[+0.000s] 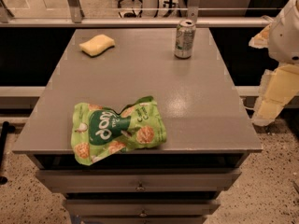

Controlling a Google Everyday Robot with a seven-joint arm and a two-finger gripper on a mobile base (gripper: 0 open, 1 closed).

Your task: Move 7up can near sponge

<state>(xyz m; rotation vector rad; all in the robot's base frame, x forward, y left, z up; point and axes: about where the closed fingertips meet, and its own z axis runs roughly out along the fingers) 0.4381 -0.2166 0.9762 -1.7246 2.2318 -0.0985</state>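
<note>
Chip bag (119, 130) front, grey table (196, 101) | sponge (97, 45) far-left | 7up can (185, 39) far-right | pincer (268, 107) off right, state unclear

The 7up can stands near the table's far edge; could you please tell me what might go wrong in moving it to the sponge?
The 7up can stands upright close to the far edge of the table; a nudge might tip it off.
The gripper hangs beyond the table's right side, apart from the can, so a sideways approach could knock it over.
</note>
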